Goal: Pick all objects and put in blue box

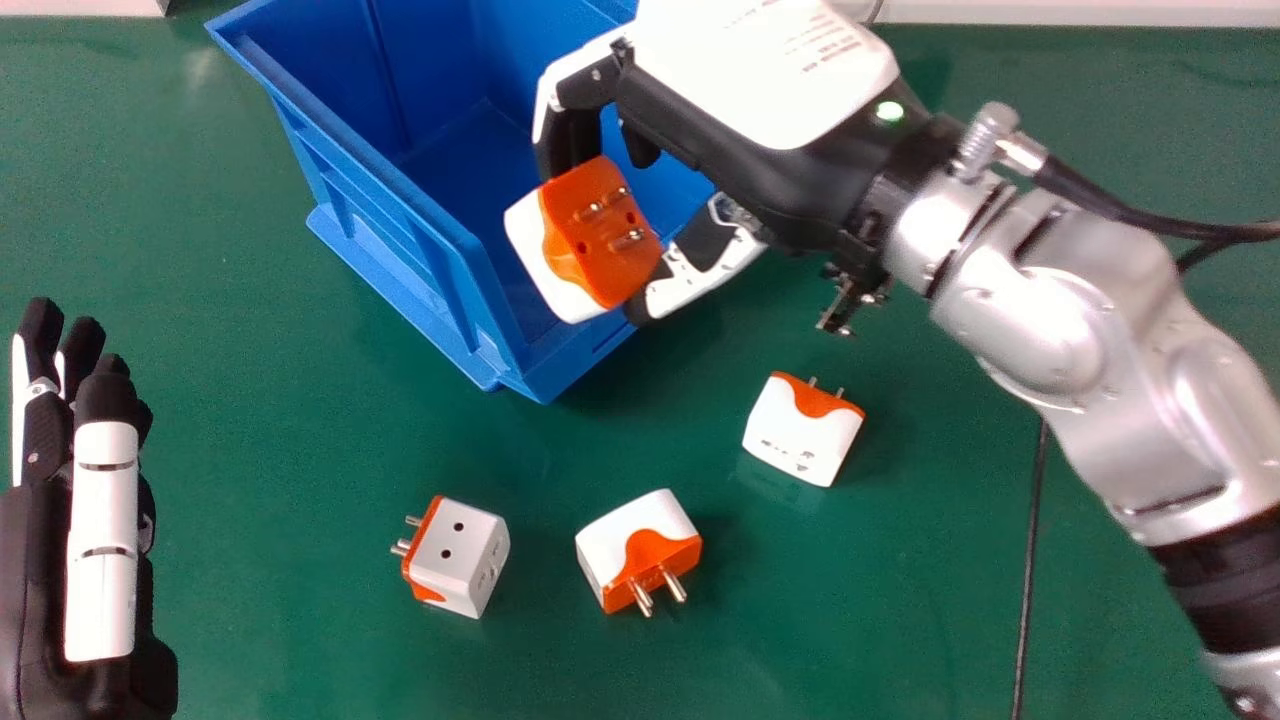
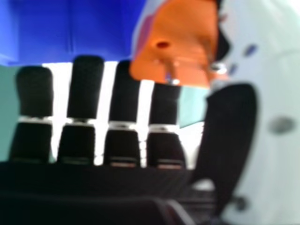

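**Right robot hand (image 1: 690, 150) with one plug adapter (image 1: 600, 235) at the blue box (image 1: 390, 240); three others to be collected**

The right robot hand is partly closed, pinching the orange-and-white adapter between its thumb and fingertips; in the right hand view the other fingers extend nearly straight, with the adapter at the thumb side. In the head view the adapter overlaps the box's near corner and appears to be above the opening, though its height over the rim cannot be judged from this angle. The left robot hand (image 1: 100, 540), at the left edge of the head view, is open and holds nothing.

Three similar adapters rest on the green counter (image 1: 250, 450), outside the box: the left adapter (image 1: 460, 555), the middle adapter (image 1: 640, 550) just beside it, and the right adapter (image 1: 805, 430), farther forward and apart from the other two. Of the four adapters in sight, one is thus picked but not released, and three await picking. Part of the box's interior is hidden behind the right robot hand, so any earlier deposits there cannot be ruled out. The step in hand is judged to be the drop, which calls for the adapter to clear the near wall before release.
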Available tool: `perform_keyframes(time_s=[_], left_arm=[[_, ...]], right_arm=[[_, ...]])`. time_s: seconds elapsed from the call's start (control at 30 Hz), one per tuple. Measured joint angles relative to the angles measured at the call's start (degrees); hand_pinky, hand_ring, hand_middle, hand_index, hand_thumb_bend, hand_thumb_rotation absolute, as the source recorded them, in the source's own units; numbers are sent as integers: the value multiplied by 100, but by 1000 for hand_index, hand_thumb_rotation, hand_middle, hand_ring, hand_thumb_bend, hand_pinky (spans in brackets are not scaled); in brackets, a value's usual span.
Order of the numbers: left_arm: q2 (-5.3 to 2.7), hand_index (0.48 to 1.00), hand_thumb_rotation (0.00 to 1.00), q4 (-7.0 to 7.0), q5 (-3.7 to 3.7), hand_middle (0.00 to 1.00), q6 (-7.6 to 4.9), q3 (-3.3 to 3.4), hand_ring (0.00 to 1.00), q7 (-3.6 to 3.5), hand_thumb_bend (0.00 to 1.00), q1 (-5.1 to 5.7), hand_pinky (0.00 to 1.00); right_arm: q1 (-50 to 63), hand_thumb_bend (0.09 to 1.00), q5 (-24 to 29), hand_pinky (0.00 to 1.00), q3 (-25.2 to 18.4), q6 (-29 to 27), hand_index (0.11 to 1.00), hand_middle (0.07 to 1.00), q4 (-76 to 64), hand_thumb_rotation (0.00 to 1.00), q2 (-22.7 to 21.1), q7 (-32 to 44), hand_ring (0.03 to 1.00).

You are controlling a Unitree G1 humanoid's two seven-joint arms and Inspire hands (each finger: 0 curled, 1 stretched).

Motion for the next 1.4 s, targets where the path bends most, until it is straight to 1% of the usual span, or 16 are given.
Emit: perform_keyframes(time_s=[0.13,0.27,0.43,0.53,0.63,0.8,0.9,1.03,1.13,1.4], left_arm=[[-1,1000,1000,-6,2,1000,-1,-2,1000,1,535,-3,1000],[-1,1000,1000,-6,3,1000,-2,1,1000,3,527,-6,1000],[-1,1000,1000,21,1,1000,-8,7,1000,-6,532,-26,1000],[-2,1000,1000,27,3,1000,-7,11,1000,1,537,-36,1000],[-1,1000,1000,25,4,1000,-5,11,1000,8,536,-30,1000],[15,1000,1000,21,4,1000,-2,28,1000,-6,557,2,1000],[8,1000,1000,7,6,1000,-1,29,1000,8,566,25,1000],[0,1000,1000,-28,16,1000,3,19,1000,59,573,67,1000],[0,1000,1000,-28,22,1000,2,5,1000,94,582,72,1000],[1,1000,1000,-46,11,1000,5,-28,1000,95,590,133,1000]], right_arm=[[-518,487,-45,290,145,150,528,538,841,0,369,-128,428],[-993,488,-192,293,272,291,526,535,1646,0,631,-365,426],[-1486,488,-462,293,519,385,528,528,2712,0,818,-799,420],[-1745,490,-657,296,658,569,526,526,3240,0,933,-933,417],[-2036,490,-775,302,801,640,526,531,3854,0,1032,-1303,422],[-2473,491,-811,310,923,540,523,538,4790,0,1171,-1880,430],[-2688,491,-810,314,990,498,523,540,5264,0,1230,-2085,434],[-2889,492,-809,315,1080,526,523,537,5705,0,1360,-2301,436],[-2976,492,-810,316,1152,548,523,536,5922,0,1433,-2427,437],[-3199,492,-816,316,1361,741,522,542,6391,0,1673,-2601,442]])
